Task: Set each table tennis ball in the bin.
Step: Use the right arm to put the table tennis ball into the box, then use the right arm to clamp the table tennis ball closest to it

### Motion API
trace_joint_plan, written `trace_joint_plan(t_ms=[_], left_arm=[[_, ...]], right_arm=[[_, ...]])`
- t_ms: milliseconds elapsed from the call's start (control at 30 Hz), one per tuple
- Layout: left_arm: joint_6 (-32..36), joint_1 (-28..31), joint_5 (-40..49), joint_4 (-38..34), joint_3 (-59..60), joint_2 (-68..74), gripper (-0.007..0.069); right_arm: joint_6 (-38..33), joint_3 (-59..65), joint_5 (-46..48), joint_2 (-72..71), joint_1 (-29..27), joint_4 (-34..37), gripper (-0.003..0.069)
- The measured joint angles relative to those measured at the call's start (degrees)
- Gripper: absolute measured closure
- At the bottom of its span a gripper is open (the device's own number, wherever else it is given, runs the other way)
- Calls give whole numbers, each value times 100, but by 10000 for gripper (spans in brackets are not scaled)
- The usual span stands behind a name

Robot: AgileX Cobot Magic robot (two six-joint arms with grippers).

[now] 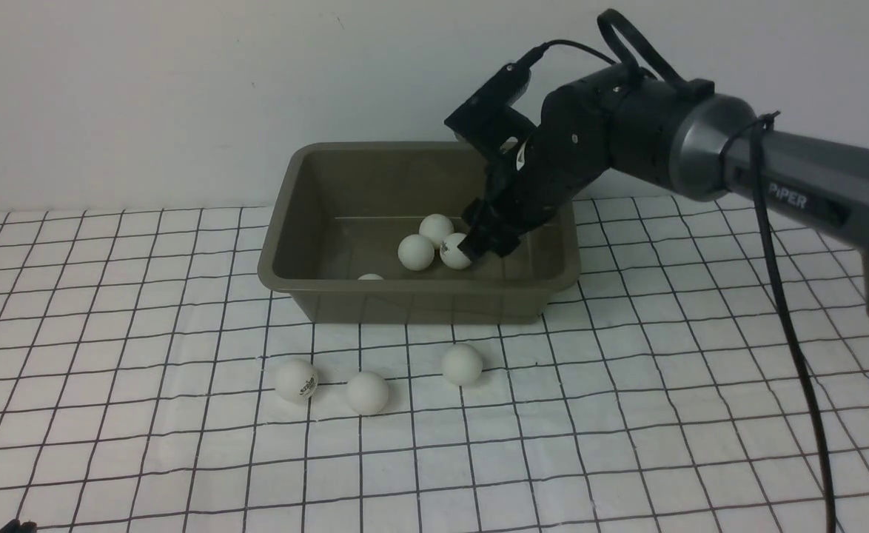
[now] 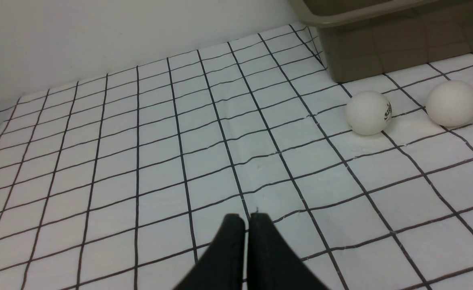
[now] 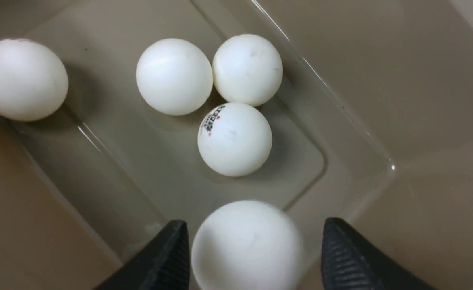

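A white grid cloth [image 1: 627, 370] covers the table, and the olive-brown bin [image 1: 286, 229] stands toward the back of it, near the wall. The right arm [image 1: 701, 141] reaches over the bin's right side, with the right gripper [image 1: 477, 243] down inside.

Its fingers [image 3: 164, 257] are spread wider than a ball. One table tennis ball [image 3: 246, 245] sits between them, close to one finger with a clear gap to the other, so nothing is pinched. I cannot tell whether it rests on the floor.

Ahead of the fingertips lie the logo ball [image 3: 234, 139], two touching balls [image 3: 174, 76] just past it, and a lone ball [image 3: 21, 78] apart from them.

Three loose balls [image 1: 367, 392] lie on the cloth in front of the bin. The left gripper [image 2: 246, 225] hangs over bare cloth, its fingers pressed together and holding nothing.
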Motion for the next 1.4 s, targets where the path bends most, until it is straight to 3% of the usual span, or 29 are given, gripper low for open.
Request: trace_joint_plan(t_ms=[300, 700, 867, 1167, 1400], left_arm=[[0, 0, 0, 0, 0, 0, 629], [0, 0, 0, 0, 0, 0, 629], [0, 0, 0, 0, 0, 0, 629], [0, 0, 0, 0, 0, 0, 629], [0, 0, 0, 0, 0, 0, 629]], right_arm=[[85, -94, 103, 0, 0, 10, 246], [258, -1403, 2106, -661, 0, 413, 253], [229, -1431, 2734, -1130, 0, 787, 321], [206, -1431, 2800, -1805, 0, 846, 461], [184, -706, 2793, -2339, 0, 1549, 489]])
